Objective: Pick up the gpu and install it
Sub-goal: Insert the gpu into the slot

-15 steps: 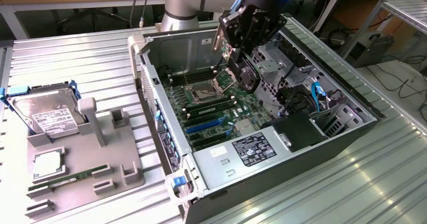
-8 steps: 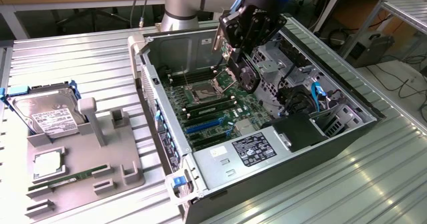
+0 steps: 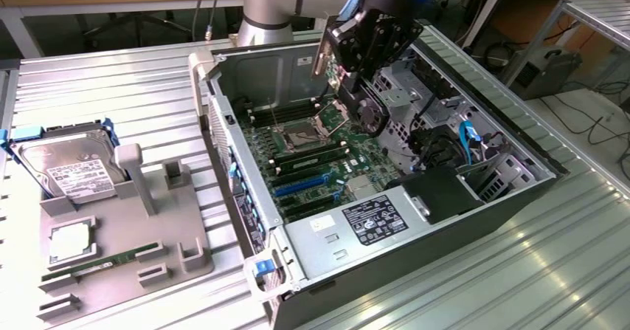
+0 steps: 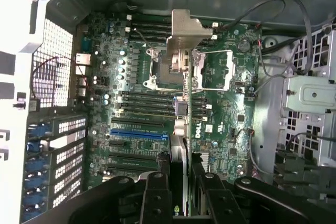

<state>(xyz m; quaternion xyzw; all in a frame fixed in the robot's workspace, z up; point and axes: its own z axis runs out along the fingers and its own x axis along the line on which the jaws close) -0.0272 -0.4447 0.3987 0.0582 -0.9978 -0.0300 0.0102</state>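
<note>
Currently the ribbed metal desk (image 3: pixel 512 271) is carrying an open case (image 3: pixel 280 71), which is lying on its side with the motherboard (image 3: pixel 315 160) facing up. A grey holder (image 3: pixel 138 234) is sitting on the desk just beside the case, toward the exterior view's left. The arm (image 3: pixel 271 5) is reaching over the far wall of the case and is hanging above the board.

In the holder, a hard drive (image 3: pixel 74 167) is lying at the far end and a memory stick (image 3: pixel 99 263) is resting in a slot near the front edge.

The pincer (image 3: pixel 356 64) is gripping the gpu (image 3: pixel 367 110), with its fingers closing narrowly on both faces of the card. The gpu is hanging on edge inside the case opening, above the board and clear of it, near the CPU socket (image 3: pixel 295 134).

In the wrist view, the pincer (image 4: pixel 181 179) is showing the gpu (image 4: pixel 185 27) edge-on, with the silver bracket at the far end. The card edge is lining up over the socket (image 4: pixel 210 69) and the memory slots; the blue slot (image 4: pixel 139 134) is lying just beside that line.
</note>
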